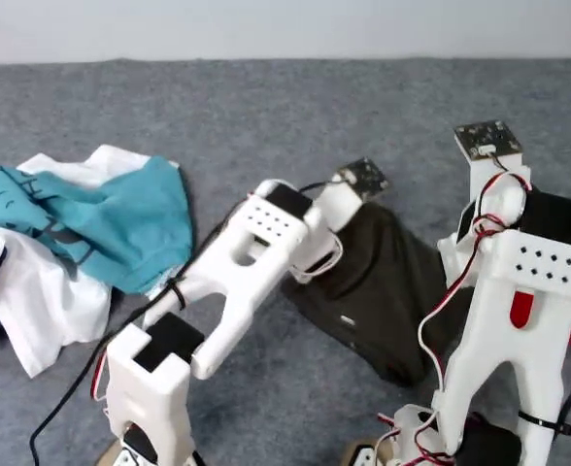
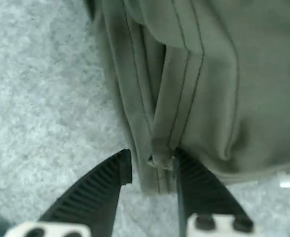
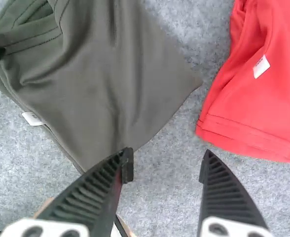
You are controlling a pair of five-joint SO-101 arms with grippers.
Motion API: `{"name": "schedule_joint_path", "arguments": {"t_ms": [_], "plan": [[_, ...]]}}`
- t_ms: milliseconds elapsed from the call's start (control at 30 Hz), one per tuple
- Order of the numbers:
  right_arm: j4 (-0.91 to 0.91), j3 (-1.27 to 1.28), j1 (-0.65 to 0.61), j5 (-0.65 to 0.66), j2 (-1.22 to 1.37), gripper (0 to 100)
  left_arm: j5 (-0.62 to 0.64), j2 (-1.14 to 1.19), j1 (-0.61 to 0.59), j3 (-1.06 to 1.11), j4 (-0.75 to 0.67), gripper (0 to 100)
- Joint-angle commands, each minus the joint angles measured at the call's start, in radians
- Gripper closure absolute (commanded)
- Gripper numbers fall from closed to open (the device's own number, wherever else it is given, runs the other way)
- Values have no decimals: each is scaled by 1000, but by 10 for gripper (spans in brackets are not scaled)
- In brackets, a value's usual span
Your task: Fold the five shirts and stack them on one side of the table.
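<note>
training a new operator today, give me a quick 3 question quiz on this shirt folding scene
1. True or false: the right gripper is open, with the red shirt off to one side of it.
2. Which shirt lies on top of the white shirt? A teal, B red, C olive.
3. Fill in: the left gripper is open, its fingers on either side of the hem of the ____ shirt.

Key:
1. True.
2. A, the teal shirt.
3. Olive: the olive shirt.
</note>
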Motion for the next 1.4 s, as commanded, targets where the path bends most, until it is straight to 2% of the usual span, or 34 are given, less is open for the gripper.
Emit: {"name": "schedule_joint_path", "arguments": {"t_ms": [0,233,800,867,967,1233,1367], "plan": [[33,0,-7,9,-33,772,15,-60,12,1,-31,852],[33,0,-7,9,-33,772,15,-61,18,10,20,852],[33,0,-7,9,-33,772,14,-60,68,62,-15,853],[33,0,-7,9,-33,772,14,-60,66,62,-18,885],[33,0,-7,9,-33,772,12,-60,66,62,-18,988],[33,0,-7,9,-36,772,12,29,64,56,-14,987],[33,0,-7,9,-35,772,12,2,63,54,12,987]]}}
